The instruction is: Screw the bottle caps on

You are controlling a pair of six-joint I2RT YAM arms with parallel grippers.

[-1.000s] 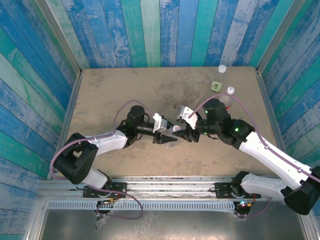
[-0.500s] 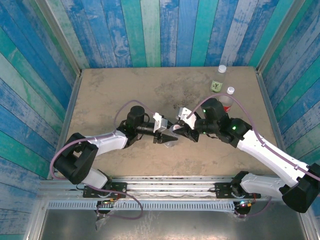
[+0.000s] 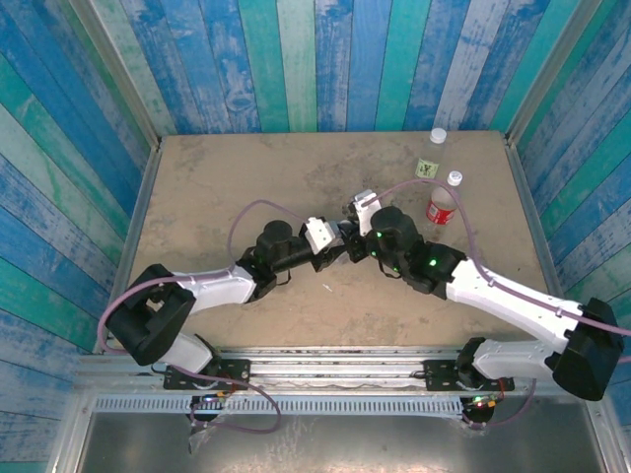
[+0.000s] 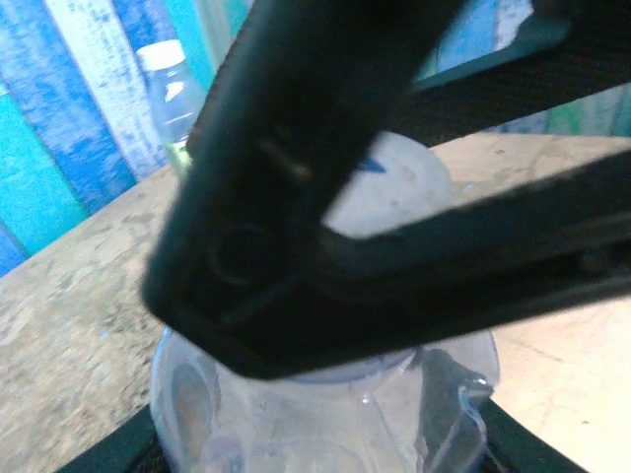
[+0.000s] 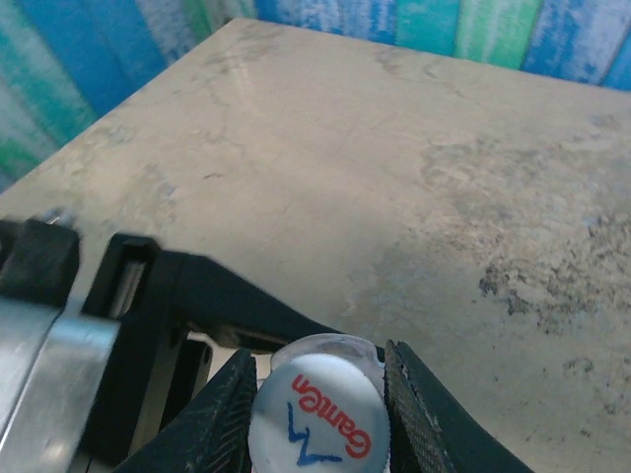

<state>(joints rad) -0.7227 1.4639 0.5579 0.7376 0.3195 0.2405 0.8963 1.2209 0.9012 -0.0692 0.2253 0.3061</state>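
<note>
Right gripper (image 5: 317, 399) is pinching a white cap (image 5: 317, 422) printed with red and blue lettering. One black finger (image 5: 229, 419) is pressing on each side, so it is closed on the cap. In the left wrist view its dark fingers are crossing in front of that cap, which is sitting on the neck of the plain bottle (image 4: 325, 424). Left gripper (image 3: 333, 246) is meeting it over the middle of the table (image 3: 217, 187). I am judging that it is clamped around the clear bottle's body.

I cannot tell whether the threads are catching. To do this turn well, I am thinking the cap needs to sit square on the neck, with light pressure along the neck while the right wrist rotates. The left grip needs to be firm enough to stop the bottle spinning, but gentle, since thin plastic may buckle.

Well apart, near the far right edge, the red-labelled bottle (image 3: 440, 207) and the green-yellow-labelled bottle (image 3: 426, 169) are standing, each wearing a white cap.
</note>
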